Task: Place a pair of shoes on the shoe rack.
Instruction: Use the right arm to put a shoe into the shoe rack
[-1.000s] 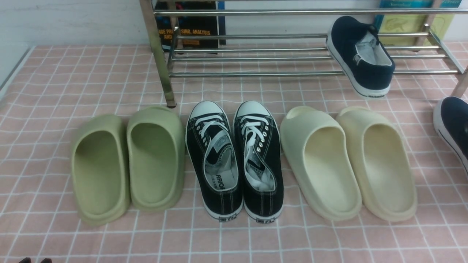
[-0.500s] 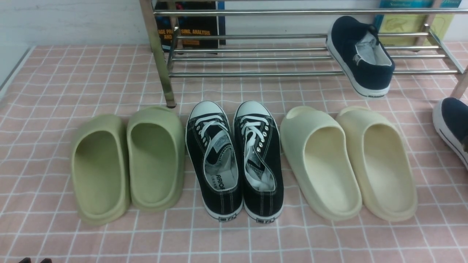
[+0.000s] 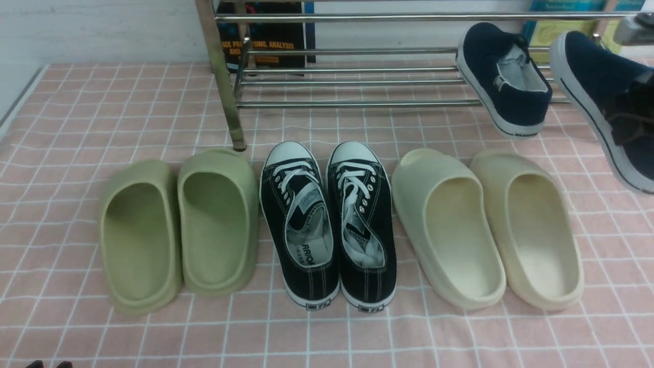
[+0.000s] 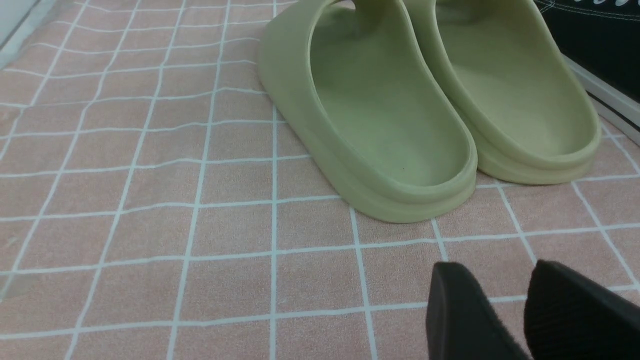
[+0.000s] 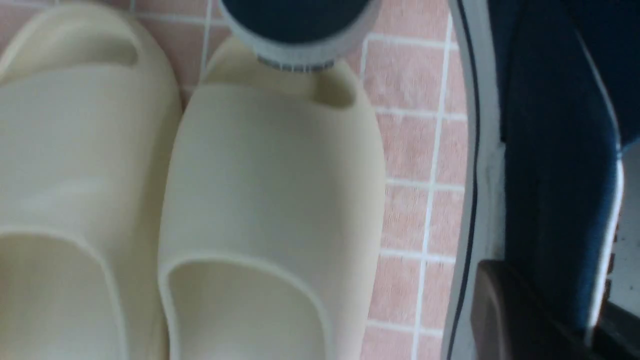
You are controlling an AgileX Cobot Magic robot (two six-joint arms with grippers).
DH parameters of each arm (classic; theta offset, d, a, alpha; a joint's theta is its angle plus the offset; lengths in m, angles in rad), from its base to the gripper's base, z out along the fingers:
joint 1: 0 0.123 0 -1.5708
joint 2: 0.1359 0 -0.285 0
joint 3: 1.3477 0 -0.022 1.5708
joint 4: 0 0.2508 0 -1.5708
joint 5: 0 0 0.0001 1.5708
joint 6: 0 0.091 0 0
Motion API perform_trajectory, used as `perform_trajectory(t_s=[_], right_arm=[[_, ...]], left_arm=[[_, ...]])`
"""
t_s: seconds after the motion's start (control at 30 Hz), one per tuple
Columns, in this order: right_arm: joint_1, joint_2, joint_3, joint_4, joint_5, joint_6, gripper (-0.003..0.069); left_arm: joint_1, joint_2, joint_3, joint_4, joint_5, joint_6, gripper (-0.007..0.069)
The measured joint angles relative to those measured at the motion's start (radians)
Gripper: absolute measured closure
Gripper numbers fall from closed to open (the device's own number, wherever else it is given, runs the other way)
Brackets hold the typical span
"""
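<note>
Second navy slip-on (image 3: 598,97) is held clear of the surface (image 3: 102,102) at far right of the front frame, its side wall pinched by the right tool (image 3: 631,115), toe aimed at the shoe rack (image 3: 357,103). First navy slip-on (image 3: 503,76) is seen on the rack tubes, upper right, tilted, heel overhanging the front tube. The held shoe is best carried over that front tube and laid sole-down across two tubes beside its mate before release. The tilted mate should not be nudged; it looks easily dislodged. Left tool (image 4: 520,310) is spread, empty, low beside the green slides (image 4: 390,115).
</note>
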Motion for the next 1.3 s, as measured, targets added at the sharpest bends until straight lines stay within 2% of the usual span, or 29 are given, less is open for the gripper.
perform_trajectory(t_s=[0.37,0.4,0.63,1.07,1.13,1.23,1.27,1.3], right_arm=[[-0.001,0.267,-0.355,-0.006,0.033,0.0,0.065],[-0.001,0.316,-0.436,-0.006,0.051,0.0,0.065],[-0.001,0.461,-0.633,-0.002,0.131,0.0,0.065],[0.003,0.513,-0.69,0.024,0.162,-0.019,0.0642],[0.006,0.516,-0.69,0.024,0.158,-0.03,0.0627],[0.007,0.517,-0.692,0.027,0.138,-0.038,0.0543],[0.007,0.517,-0.692,0.027,0.137,-0.038,0.0536],[0.008,0.517,-0.694,0.027,0.137,-0.04,0.048]], left_arm=[[0.0,0.0,0.0,0.0,0.0,0.0,0.0386],[0.0,0.0,0.0,0.0,0.0,0.0,0.0386],[0.0,0.0,0.0,0.0,0.0,0.0,0.0385],[0.0,0.0,0.0,0.0,0.0,0.0,0.0385],[0.0,0.0,0.0,0.0,0.0,0.0,0.0385],[0.0,0.0,0.0,0.0,0.0,0.0,0.0385],[0.0,0.0,0.0,0.0,0.0,0.0,0.0385],[0.0,0.0,0.0,0.0,0.0,0.0,0.0385]])
